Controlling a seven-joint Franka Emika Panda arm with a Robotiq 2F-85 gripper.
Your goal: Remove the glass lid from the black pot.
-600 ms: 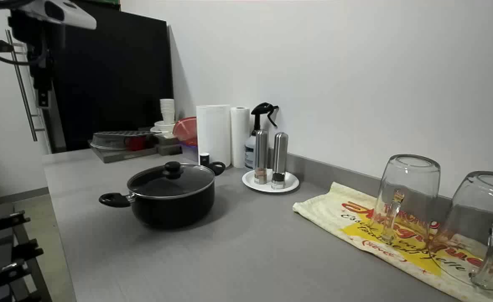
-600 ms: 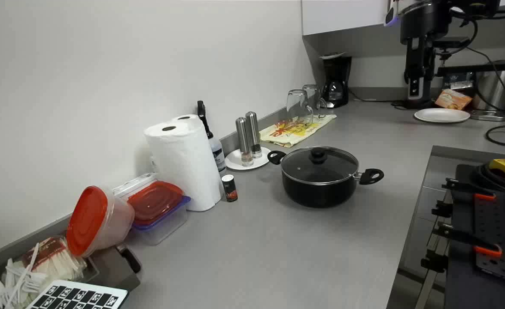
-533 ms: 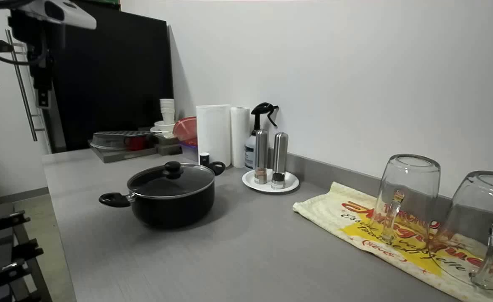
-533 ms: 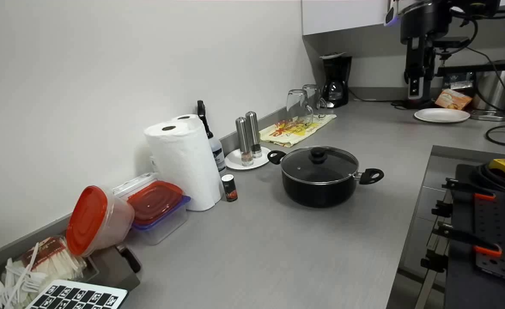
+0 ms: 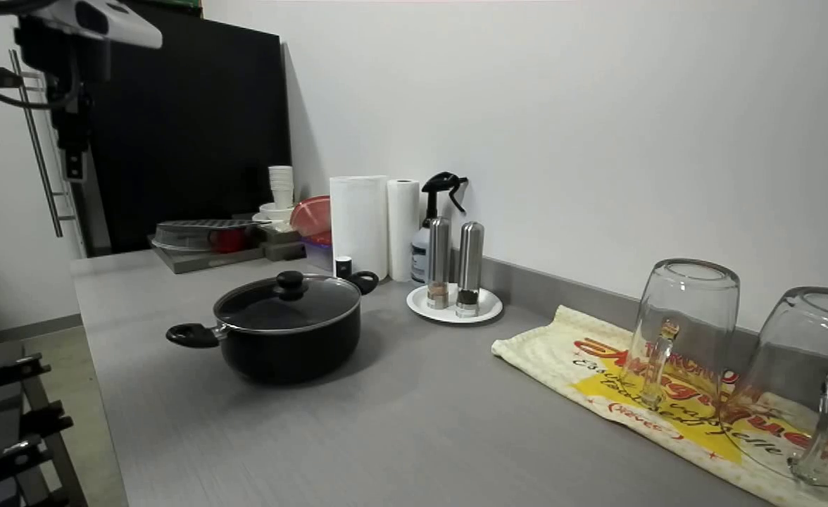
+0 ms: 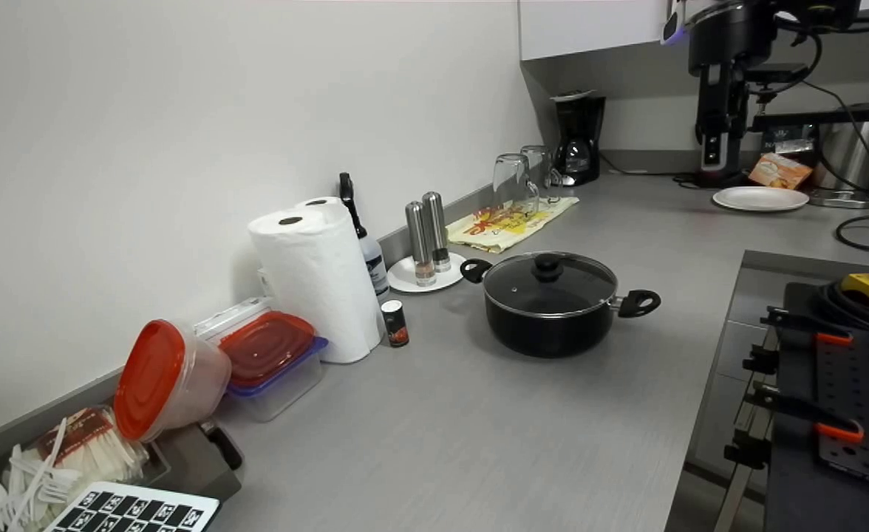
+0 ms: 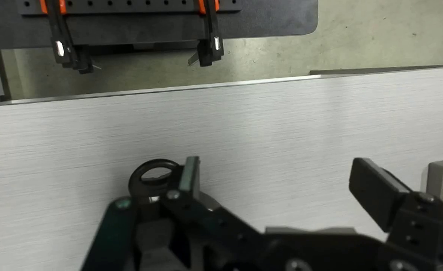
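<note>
With fingers (image 7: 376, 192) spread wide at 9 and 3 o'clock in the wrist view, pinching nothing, hangs high over the tabletop (image 6: 434, 458), well apart from the black pot (image 6: 549, 332). To reach the glass lid (image 6: 567, 292), seated on the pot, must go toward roughly 7 to 8 o'clock from the fingers in an exterior view. To reach the round black knob (image 5: 289, 283) upright at the lid's centre, must go toward roughly 4 o'clock in an exterior view. With neither yet touched, is judged to be at the approach, ahead of any grip.

In the wrist view, shows a side handle (image 7: 151, 186) of the pot at 9 o'clock from the gap, beside the 9 o'clock fingertip and well below; hides most of the pot and lid, knob included, behind the fingers and their linkage, probably around 8 o'clock. Should therefore shift toward 8 to 9 o'clock of that view first, and drop only with the knob midway in the gap. Meets no long axis on so round a knob, so could likely pinch across any diameter. Should mind the handles (image 6: 629, 304), set roughly 9 to 3 o'clock across the pot in an exterior view, to avoid snagging one with a low fingertip.
</note>
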